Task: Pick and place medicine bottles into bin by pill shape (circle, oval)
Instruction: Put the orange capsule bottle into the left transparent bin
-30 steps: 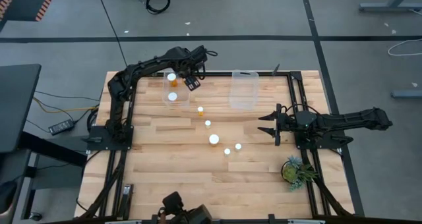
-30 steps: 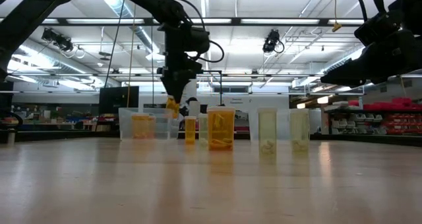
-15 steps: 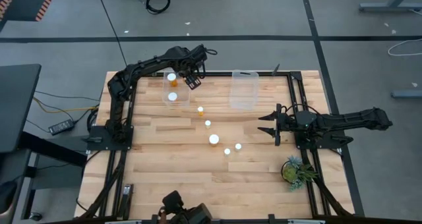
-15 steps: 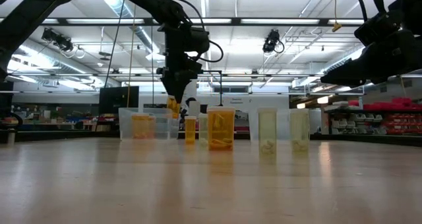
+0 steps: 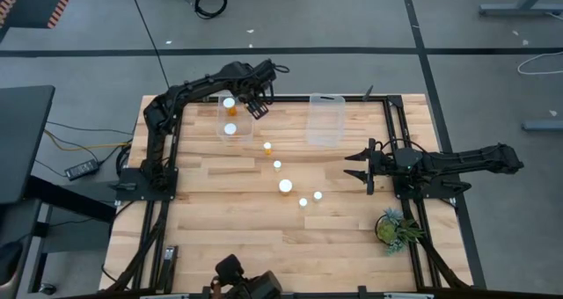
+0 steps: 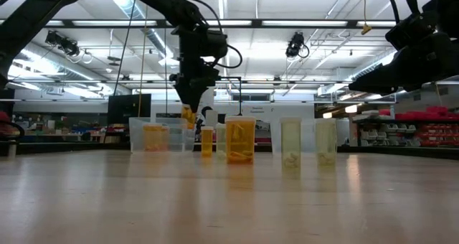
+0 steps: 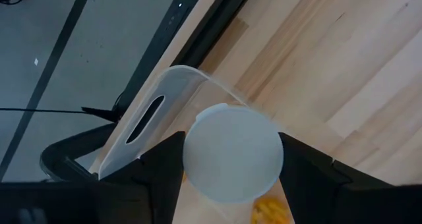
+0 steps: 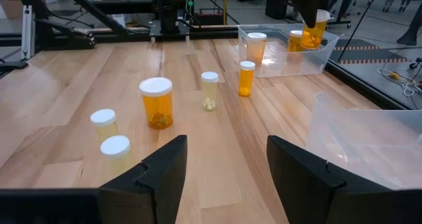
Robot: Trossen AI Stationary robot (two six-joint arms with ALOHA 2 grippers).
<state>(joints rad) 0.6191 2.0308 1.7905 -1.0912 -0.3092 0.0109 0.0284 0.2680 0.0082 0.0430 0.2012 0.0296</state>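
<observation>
My left gripper (image 5: 257,106) hangs over the far right corner of the left clear bin (image 5: 221,121), shut on an orange medicine bottle (image 8: 315,24) with a white cap (image 7: 232,159). In the high view the gripper hides that bottle. Two more bottles (image 5: 229,104) (image 5: 230,129) stand in this bin. Several bottles (image 5: 286,186) stand upright on their bases in a loose diagonal line on the table's middle. My right gripper (image 5: 359,168) waits open at the right, above the table, nothing between its fingers. My left gripper pinches the bottle between its two fingers (image 7: 158,165), which flank the white cap's sides (image 7: 192,159). The fingers slant down from above. The bottle hangs below them, cap up and slightly tilted, its lower end below the bin's rim but off the bin floor.
A second clear bin (image 5: 325,120) stands at the far right of the table. A small green plant (image 5: 395,228) sits at the near right corner. Bare wood lies along the near side and left of the bottle line.
</observation>
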